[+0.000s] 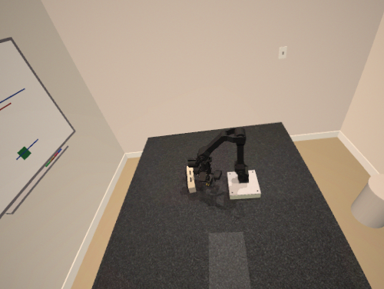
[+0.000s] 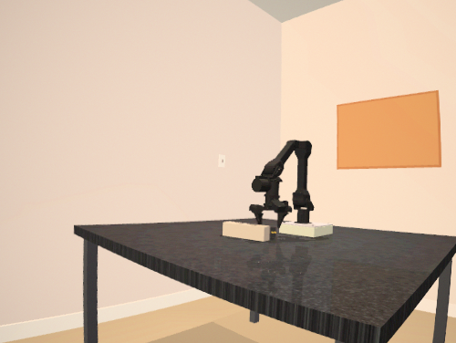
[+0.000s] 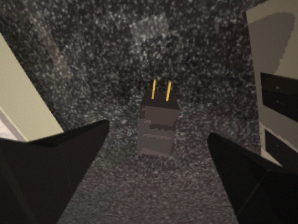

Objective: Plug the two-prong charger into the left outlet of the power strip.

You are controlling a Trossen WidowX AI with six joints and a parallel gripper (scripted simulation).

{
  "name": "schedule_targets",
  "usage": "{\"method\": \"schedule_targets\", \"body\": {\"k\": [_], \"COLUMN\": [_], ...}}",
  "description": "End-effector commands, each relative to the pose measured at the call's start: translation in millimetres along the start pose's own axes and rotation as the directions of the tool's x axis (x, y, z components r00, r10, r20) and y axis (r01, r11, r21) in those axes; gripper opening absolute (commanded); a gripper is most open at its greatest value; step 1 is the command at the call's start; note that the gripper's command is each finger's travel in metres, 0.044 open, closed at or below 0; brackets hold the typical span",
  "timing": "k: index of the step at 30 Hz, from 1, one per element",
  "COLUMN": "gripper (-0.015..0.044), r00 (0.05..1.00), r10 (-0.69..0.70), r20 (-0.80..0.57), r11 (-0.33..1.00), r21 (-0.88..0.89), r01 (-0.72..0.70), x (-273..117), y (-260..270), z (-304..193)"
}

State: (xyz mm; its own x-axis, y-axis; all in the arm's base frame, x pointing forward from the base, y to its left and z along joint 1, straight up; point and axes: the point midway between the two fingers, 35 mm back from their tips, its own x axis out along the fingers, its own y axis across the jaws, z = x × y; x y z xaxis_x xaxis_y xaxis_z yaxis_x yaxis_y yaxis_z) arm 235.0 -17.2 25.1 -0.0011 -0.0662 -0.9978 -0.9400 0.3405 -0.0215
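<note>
The dark two-prong charger (image 1: 207, 184) (image 2: 274, 231) (image 3: 159, 127) lies on the table. Its two yellow prongs point toward the top of the wrist view. The beige power strip (image 1: 191, 185) (image 2: 246, 231) (image 3: 282, 60) stands close beside it, to the right in the wrist view, with dark openings showing. My gripper (image 1: 207, 178) (image 2: 270, 225) (image 3: 158, 130) is open and empty, pointing down low over the charger. In the wrist view one finger shows on each side of the charger, with a gap on both sides. The right finger overlaps the strip's lower part in that view.
The arm's white base block (image 1: 243, 192) (image 2: 301, 230) (image 3: 27, 95) is on the other side of the charger from the strip, at the left edge of the wrist view. The dark table (image 1: 165, 238) (image 2: 205, 255) carries a paler rectangular patch (image 1: 228, 261) toward the front in the top view.
</note>
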Motion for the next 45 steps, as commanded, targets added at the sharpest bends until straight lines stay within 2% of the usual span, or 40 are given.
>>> {"method": "schedule_targets", "body": {"k": [1,15,27,33,36,45], "gripper": [0.0440,0.0440,0.0125,0.0085,0.0006,0.0000], "r00": [1.000,1.000,1.000,1.000,1.000,1.000], "r10": [0.002,0.003,0.002,0.002,0.002,0.002], "r20": [-0.006,-0.006,-0.001,-0.001,-0.001,-0.005], "r11": [1.000,1.000,1.000,1.000,1.000,1.000], "r21": [0.004,0.004,0.000,0.000,0.000,0.003], "r01": [-0.002,-0.003,-0.002,-0.002,-0.002,-0.002], "x": [8,26,23,23,18,-21], "y": [1,3,2,2,1,2], "z": [0,0,1,1,1,-3]}}
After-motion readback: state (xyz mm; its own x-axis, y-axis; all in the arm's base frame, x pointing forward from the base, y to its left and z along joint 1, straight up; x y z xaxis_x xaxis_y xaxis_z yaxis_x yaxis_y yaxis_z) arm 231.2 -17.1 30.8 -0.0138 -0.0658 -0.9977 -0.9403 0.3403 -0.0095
